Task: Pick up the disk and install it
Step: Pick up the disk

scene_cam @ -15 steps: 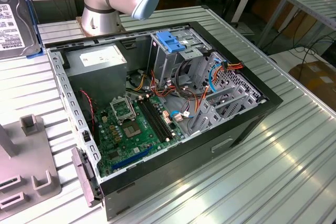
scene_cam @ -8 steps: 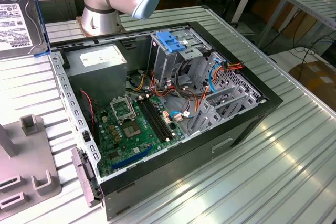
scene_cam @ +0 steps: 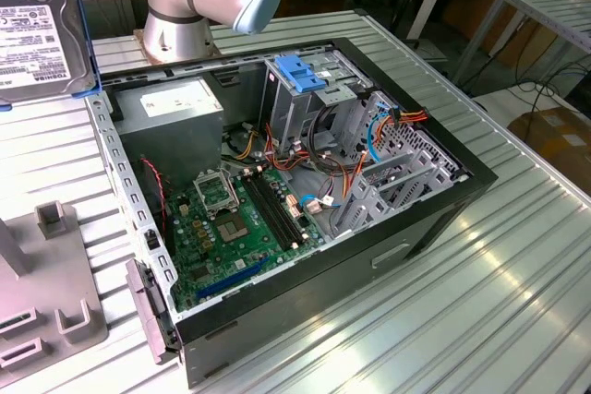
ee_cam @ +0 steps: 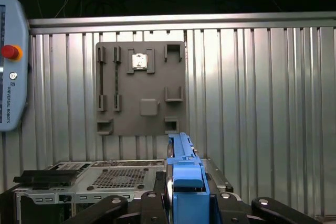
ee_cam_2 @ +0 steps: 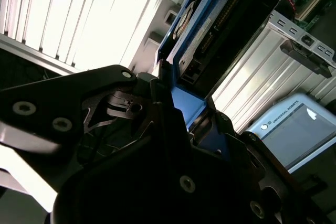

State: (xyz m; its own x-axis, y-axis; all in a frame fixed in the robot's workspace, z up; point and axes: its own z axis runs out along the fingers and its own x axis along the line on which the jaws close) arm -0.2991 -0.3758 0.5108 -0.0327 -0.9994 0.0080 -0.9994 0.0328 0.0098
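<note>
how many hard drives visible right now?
1. The disk is at the exterior view's upper left, clamped in the gripper. Others may sit hidden inside the drive cage.

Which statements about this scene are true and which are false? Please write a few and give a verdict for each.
1. The fingers grip the disk by its blue carrier. True.
2. The latch atop the drive cage is red. False: it is blue.
3. The disk sits inside the drive cage. False: it hangs in the air outside the computer case, at the exterior view's left.
4. The computer case is open, with its motherboard showing. True.
</note>
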